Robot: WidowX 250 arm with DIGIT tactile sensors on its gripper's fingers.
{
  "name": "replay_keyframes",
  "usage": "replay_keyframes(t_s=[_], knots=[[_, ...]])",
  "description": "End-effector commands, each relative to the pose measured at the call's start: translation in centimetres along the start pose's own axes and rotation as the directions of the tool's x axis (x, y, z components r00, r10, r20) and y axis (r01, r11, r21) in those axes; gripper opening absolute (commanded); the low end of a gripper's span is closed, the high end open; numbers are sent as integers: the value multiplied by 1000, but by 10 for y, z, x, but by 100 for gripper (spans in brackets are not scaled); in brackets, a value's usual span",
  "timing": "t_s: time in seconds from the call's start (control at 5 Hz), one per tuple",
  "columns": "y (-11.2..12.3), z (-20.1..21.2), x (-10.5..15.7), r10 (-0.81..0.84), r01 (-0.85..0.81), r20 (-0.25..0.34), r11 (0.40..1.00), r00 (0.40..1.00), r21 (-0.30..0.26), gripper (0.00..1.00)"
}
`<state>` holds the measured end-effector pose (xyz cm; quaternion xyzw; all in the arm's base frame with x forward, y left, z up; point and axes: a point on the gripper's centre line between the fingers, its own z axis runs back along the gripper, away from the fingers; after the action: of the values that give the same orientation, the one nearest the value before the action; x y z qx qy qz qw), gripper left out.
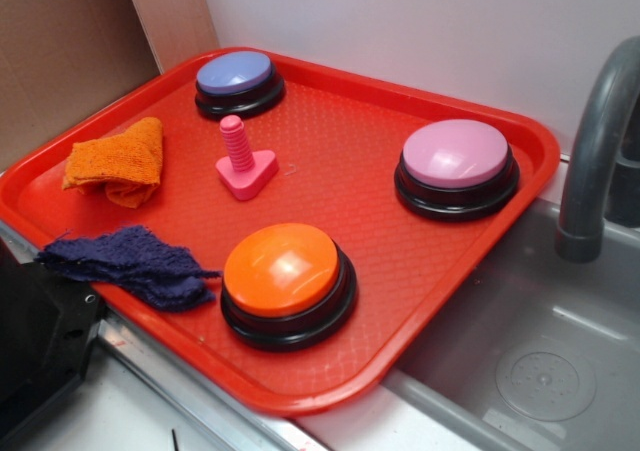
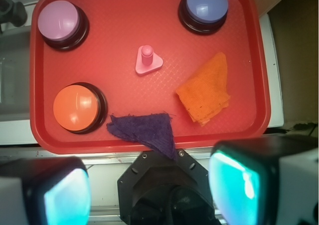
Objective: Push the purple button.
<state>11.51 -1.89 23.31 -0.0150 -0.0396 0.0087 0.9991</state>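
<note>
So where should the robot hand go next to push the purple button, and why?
Probably forward and a little right, over the purple button. The gripper sits off the red tray's near edge, fingers apart, touching nothing; the button is in the far corner.

We see a red tray point(image 1: 440, 301) on the counter point(image 1: 120, 411), holding purple button point(image 1: 236, 75), pink button point(image 1: 455, 156), orange button point(image 1: 285, 271), pink bolt point(image 1: 243, 161), orange cloth point(image 1: 118, 161), purple cloth point(image 1: 135, 263).

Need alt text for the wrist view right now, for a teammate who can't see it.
Looking down on a red tray holding three dome buttons: purple button top right, pink-lilac button top left, orange button lower left. A pink toy bolt stands mid-tray, with an orange cloth and a dark purple cloth. The gripper is open, off the tray's near edge.
</note>
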Motion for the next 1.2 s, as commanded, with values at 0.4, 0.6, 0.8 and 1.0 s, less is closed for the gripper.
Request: replay_keyframes(t_s=[0.4,0.6,0.8,1.0], knots=[[66,-49,74,231,-241,106,967,967,84,100],[89,-81,95,257,-268,125,960,958,78,100],[102,-108,121,247,-266,175,960,953,92,100],[117,-129,139,268,-291,161,947,950,139,100]])
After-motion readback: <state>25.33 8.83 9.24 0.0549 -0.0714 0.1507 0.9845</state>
